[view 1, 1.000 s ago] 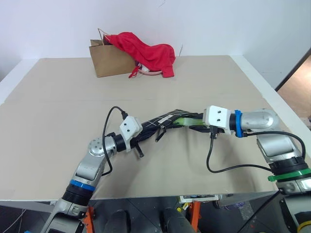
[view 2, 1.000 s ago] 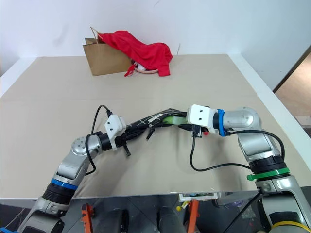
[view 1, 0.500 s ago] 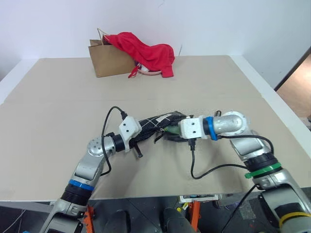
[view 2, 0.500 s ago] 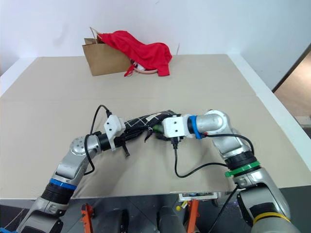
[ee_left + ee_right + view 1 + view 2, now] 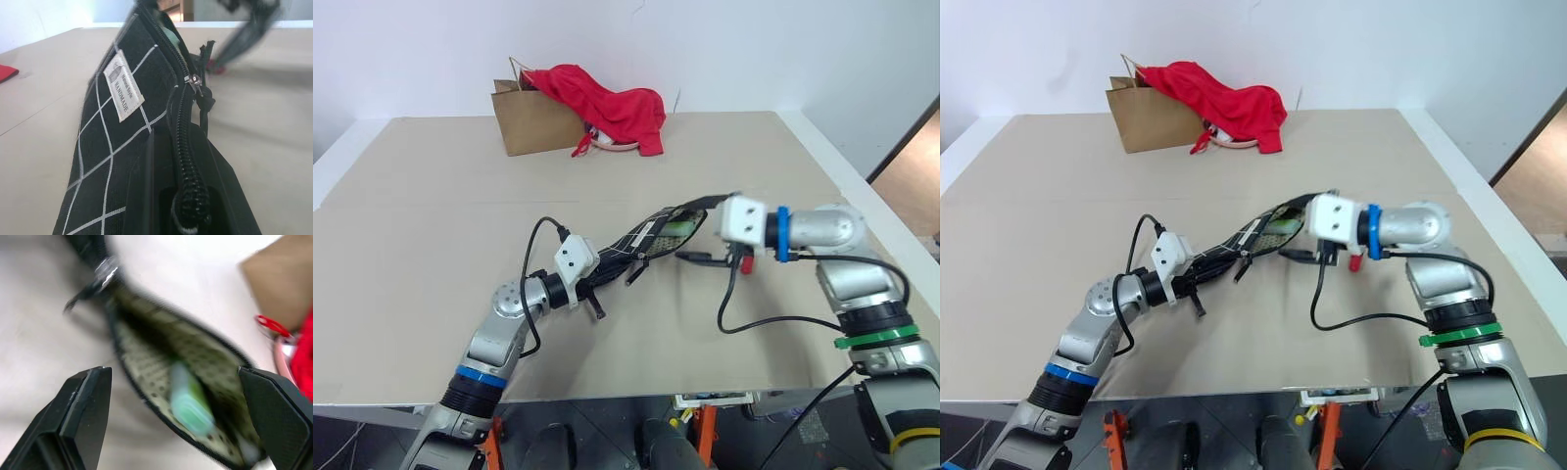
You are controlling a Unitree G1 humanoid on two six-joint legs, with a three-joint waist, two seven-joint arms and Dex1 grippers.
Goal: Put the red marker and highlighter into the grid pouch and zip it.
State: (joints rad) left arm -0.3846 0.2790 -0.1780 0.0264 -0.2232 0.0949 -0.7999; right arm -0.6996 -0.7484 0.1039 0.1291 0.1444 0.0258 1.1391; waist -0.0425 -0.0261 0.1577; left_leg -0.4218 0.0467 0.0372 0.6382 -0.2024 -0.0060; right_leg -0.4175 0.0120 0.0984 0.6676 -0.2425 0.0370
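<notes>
Highlighter [image 5: 190, 404] has been dropped inside the grid pouch [image 5: 646, 243]; right gripper [image 5: 171, 421] has been spread wide and backed up off the mouth. Pouch is held off the table [image 5: 431, 206], one end pinched by the shut left gripper [image 5: 597, 284]. Red marker [image 5: 745, 262] is seen just behind the right wrist, not yet loaded. Zipper left open; marker likely next.

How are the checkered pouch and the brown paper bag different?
The grid pouch is black fabric with white lines; the brown paper bag is plain paper. The pouch is held up off the table, its end clamped by the left gripper; the bag stands on the table by the wall. The pouch gapes open with the highlighter inside; the bag has a red cloth draped over it. Both are containers.
</notes>
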